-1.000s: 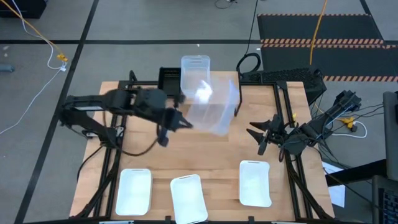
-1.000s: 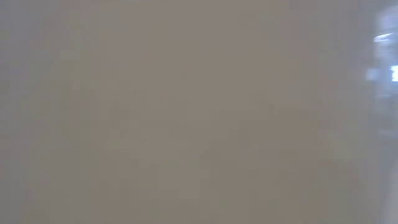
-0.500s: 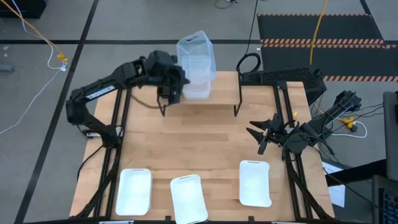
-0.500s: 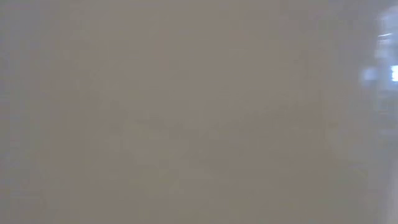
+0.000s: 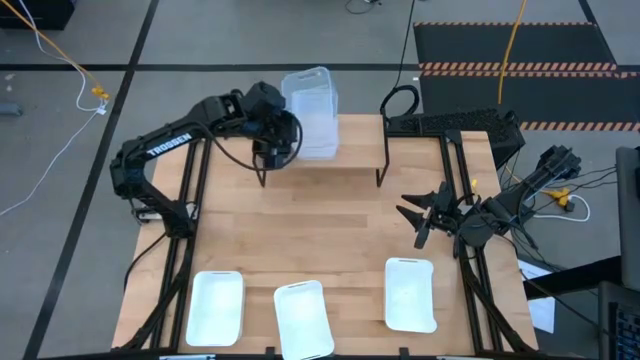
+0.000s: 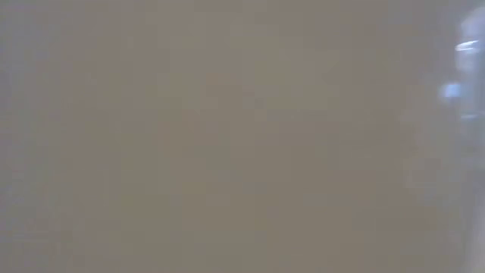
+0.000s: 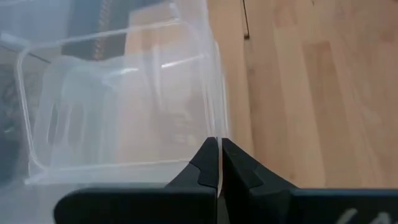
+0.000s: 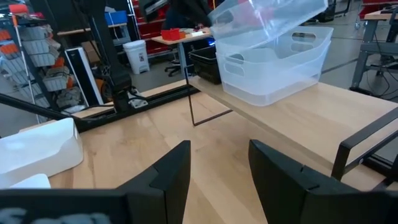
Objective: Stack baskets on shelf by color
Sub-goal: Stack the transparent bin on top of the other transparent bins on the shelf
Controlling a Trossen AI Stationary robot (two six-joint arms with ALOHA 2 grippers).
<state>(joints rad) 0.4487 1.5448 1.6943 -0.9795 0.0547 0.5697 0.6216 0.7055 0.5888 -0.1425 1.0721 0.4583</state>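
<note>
the left gripper [image 5: 283,140], at the upper centre of the high view, has its fingers pinched shut on the rim wall of a clear basket [image 5: 312,105]; the left wrist view shows the thin plastic edge caught between the 2 dark fingertips [image 7: 205,165]. in the right wrist view this held clear basket [image 8: 267,15] hangs tilted over a second clear basket [image 8: 273,65] that sits on the shelf [image 8: 298,115], with a black basket [image 8: 202,62] just beside it on the far side. whether the 2 clear ones already touch is hard to tell from here.

the step in hand looks like nesting clear into clear. to do it well, level the tilted basket first, line its rounded corners up with the lower one, then lower straight down and let go only once it seats, since the 1-sided pinch could let it swing.

3 white baskets [image 5: 217,305] wait along the lower edge of the table [image 5: 330,230]. the right gripper [image 5: 425,215] rests at the right of the high view, fingers spread apart and empty. the low view shows nothing usable.
</note>
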